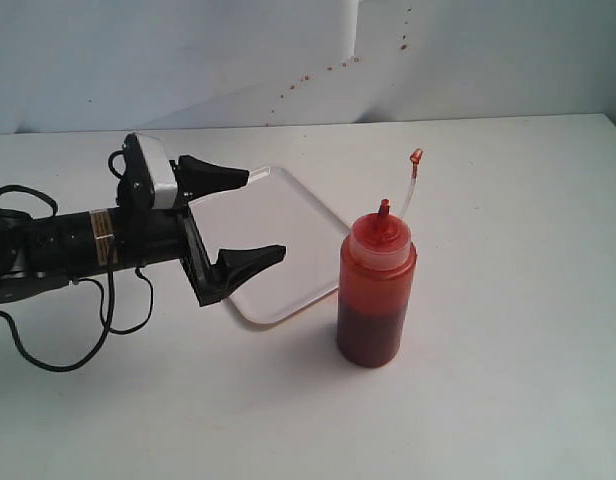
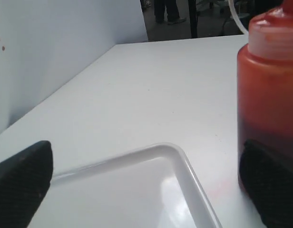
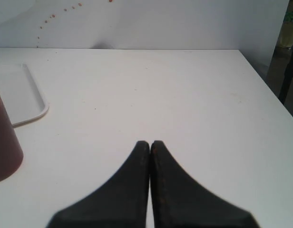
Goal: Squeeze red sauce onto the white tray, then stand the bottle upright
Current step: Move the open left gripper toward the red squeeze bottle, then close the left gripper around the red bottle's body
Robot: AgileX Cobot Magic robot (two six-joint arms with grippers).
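The bottle (image 1: pixel 376 290) stands upright on the table just right of the white tray (image 1: pixel 288 235). Its small cap (image 1: pixel 416 157) hangs off a thin strap above it. Red sauce (image 1: pixel 368 335) shows only inside the bottle, darker in the lower half. My left gripper (image 1: pixel 260 213) hovers open over the tray's left part, pointing toward the bottle, with nothing between its fingers. In the left wrist view the tray corner (image 2: pixel 177 154) lies between the jaws and the bottle (image 2: pixel 268 95) stands behind one fingertip (image 2: pixel 268 187). My right gripper (image 3: pixel 150 143) is shut and empty over bare table; the bottle (image 3: pixel 4 147) and tray (image 3: pixel 20 97) sit at that view's edge.
The white table (image 1: pixel 508 300) runs wide to the right of the bottle and in front of it. A white back wall (image 1: pixel 288 95) carries small red specks. The left arm's black cables (image 1: pixel 48 350) trail over the table at the left.
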